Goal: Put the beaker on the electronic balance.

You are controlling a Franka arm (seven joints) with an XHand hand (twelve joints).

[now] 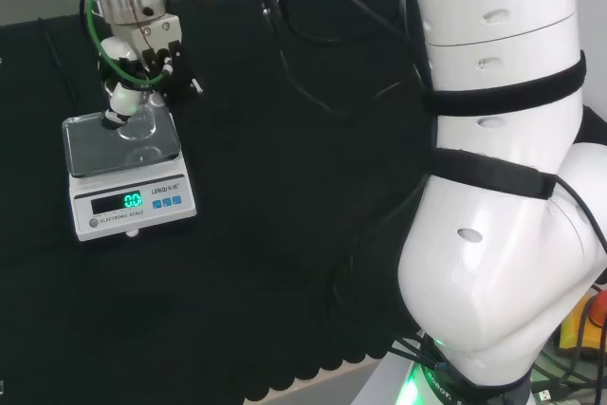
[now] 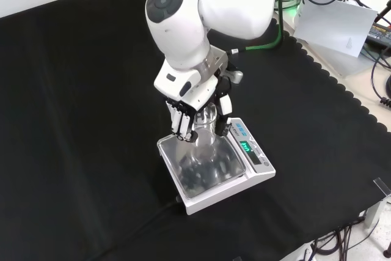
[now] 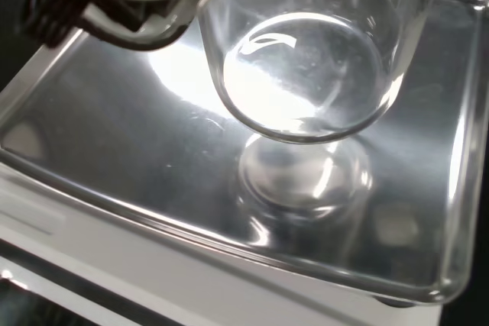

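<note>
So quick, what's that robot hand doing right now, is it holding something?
Hand: closed around the clear beaker, holding it over the steel pan of the electronic balance.

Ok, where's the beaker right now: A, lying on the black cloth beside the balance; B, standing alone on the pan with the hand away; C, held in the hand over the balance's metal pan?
C: the fingers curl round the clear beaker above the shiny pan of the balance.
</note>
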